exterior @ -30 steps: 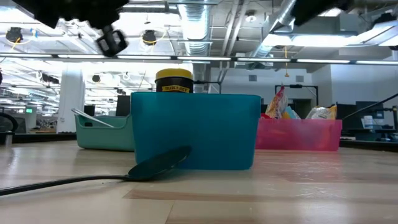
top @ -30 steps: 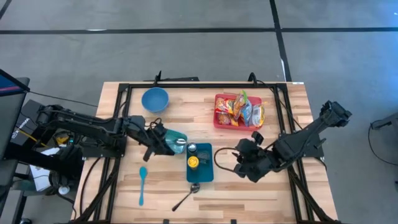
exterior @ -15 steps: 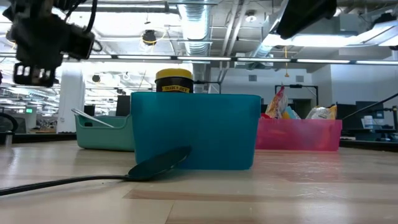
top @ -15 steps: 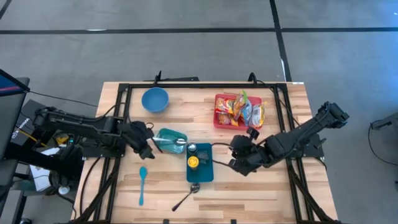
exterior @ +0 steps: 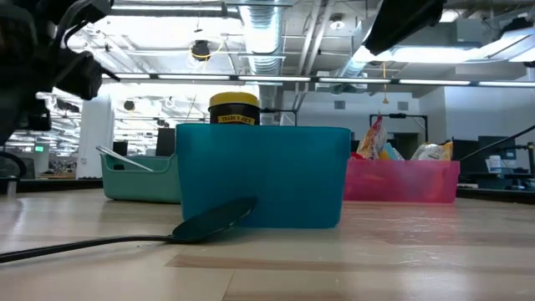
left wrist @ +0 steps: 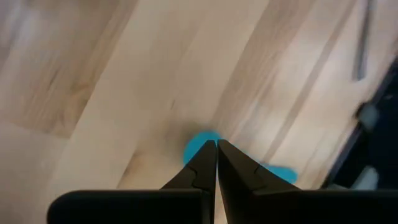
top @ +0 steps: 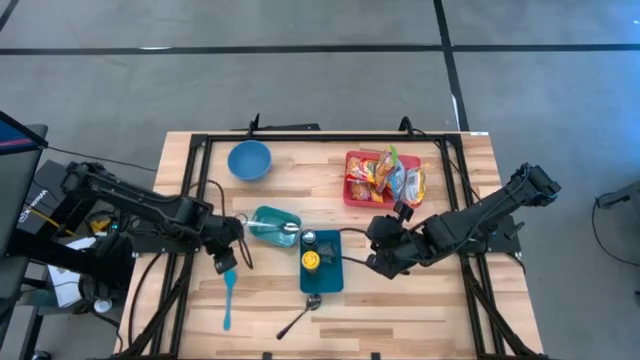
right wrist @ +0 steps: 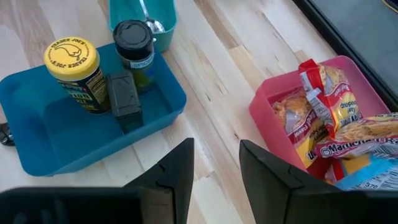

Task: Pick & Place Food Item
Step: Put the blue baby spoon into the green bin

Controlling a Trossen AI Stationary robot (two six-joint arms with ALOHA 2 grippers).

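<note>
left gripper (top: 226,264), pressed together and empty, has swung off the teal rectangular tray (top: 275,225) down over the light-blue plastic spoon (top: 229,297); right gripper (top: 381,259), spread and empty, has edged nearer the red plastic bin of snack packets (top: 383,177), food unpicked.

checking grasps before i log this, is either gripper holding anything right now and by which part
Nothing is held. The left gripper has its fingers shut with nothing between them, above the blue spoon. The right gripper is open and empty, between the blue tray and the pink bin.
</note>
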